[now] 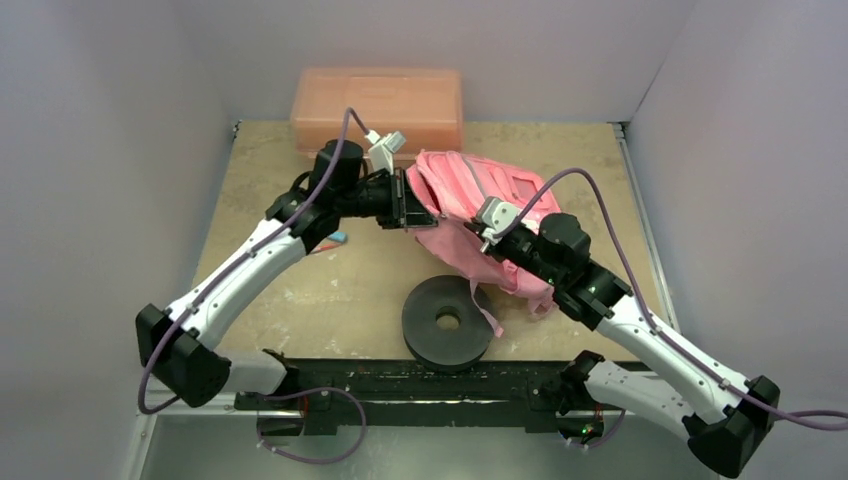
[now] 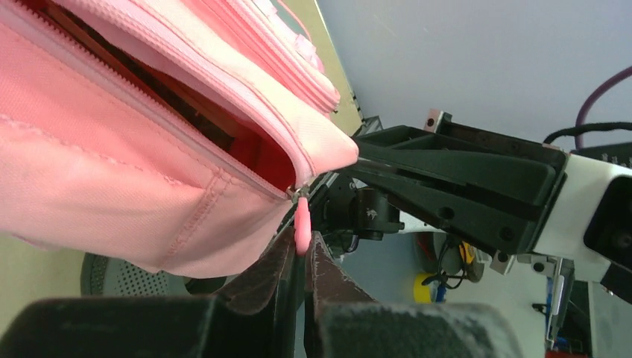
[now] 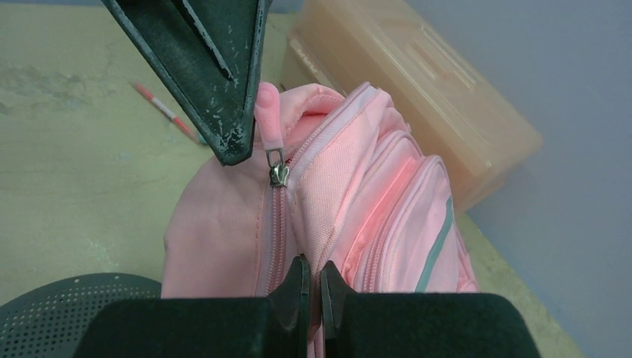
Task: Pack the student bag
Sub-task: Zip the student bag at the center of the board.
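**Student bag** [image 1: 470, 190]: soft pink fabric with grey trim on the front pockets. It lay right of centre in the overhead view on the tan table [image 1: 300, 290]. Its lower part was covered by the right arm. The main zip stood partly open, and a dark gap showed in the left wrist view.

**Zipper pull** [image 2: 302, 227]: a pink tab hanging from a small metal slider at the bag's left end.

**Left gripper** [image 2: 304, 250]: jaws closed, with the zipper pull free, just against the fingertips.

**Right gripper** [image 3: 309, 276]: jaws closed on a fold of the bag's fabric beside the zip track, near the slider. The two grippers came close together at that corner of the bag.

**Surrounding items**
- Salmon plastic box [image 1: 377, 105]: rigid and translucent, with its lid on. It stood at the upper centre of the overhead view against the back wall, just behind the bag. Whether it touched the bag could not be told.
- Black disc [image 1: 447, 320]: round and perforated, with a centre hole. It lay at lower centre, just in front of the bag.
- Pink strap [image 1: 493, 318]: trailed down by the disc's right edge.
- Red-and-white pen [image 3: 165, 110]: lay on the table left of the bag. In the overhead view it was mostly hidden under the left arm.

**Obstruction:** both arms reached in from the lower corners and crossed over the bag. The zip's open end showed between the grippers from overhead.
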